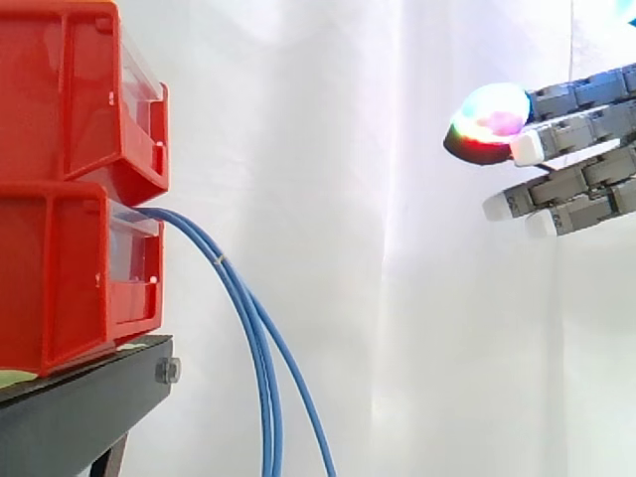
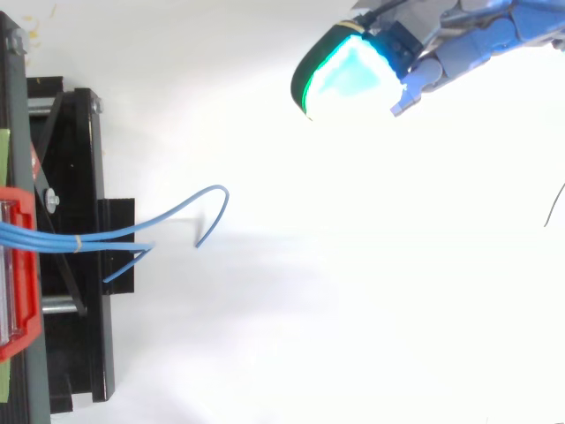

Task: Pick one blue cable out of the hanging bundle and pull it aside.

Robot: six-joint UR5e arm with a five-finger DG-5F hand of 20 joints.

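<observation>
Hand (image 1: 586, 127) open, fingers straight, holding nothing, well apart from blue cable bundle (image 1: 268, 417). Palm cut off at the edge; strand count unclear, maybe three.

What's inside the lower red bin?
The blue cable bundle emerges from the front of the lower red bin and hangs down. Its anchoring inside is hidden by the bin's wall.

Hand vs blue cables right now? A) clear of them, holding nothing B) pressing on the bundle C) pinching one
A: the hand, fingers straight, hangs off to the right with bare curtain between it and the blue cables.
</observation>
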